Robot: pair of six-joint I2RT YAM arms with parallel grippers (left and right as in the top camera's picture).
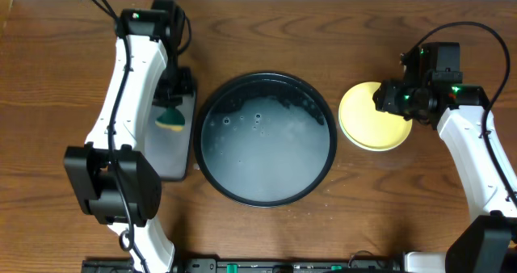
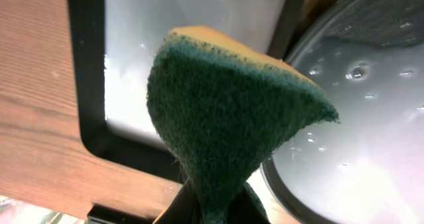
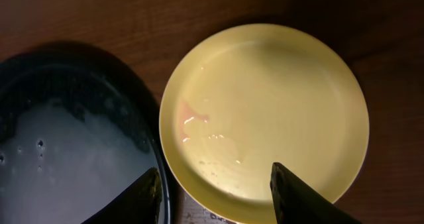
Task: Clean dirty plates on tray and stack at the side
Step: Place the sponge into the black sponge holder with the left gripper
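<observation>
The round black tray (image 1: 266, 137) sits mid-table, wet with foamy water and holding no plates. A pale yellow plate (image 1: 370, 119) lies on the table just right of it and fills the right wrist view (image 3: 265, 111); any plates beneath it are hidden. My right gripper (image 3: 215, 191) is open and empty, hovering above the plate. My left gripper (image 2: 215, 207) is shut on a green and yellow sponge (image 2: 225, 105), held above the small rectangular tray (image 1: 171, 136). No mint-green plate shows.
The small rectangular black tray (image 2: 93, 85) lies left of the round tray (image 2: 358, 118). Brown wooden table (image 1: 266, 233) all around. The round tray's rim (image 3: 156, 151) lies close to the yellow plate.
</observation>
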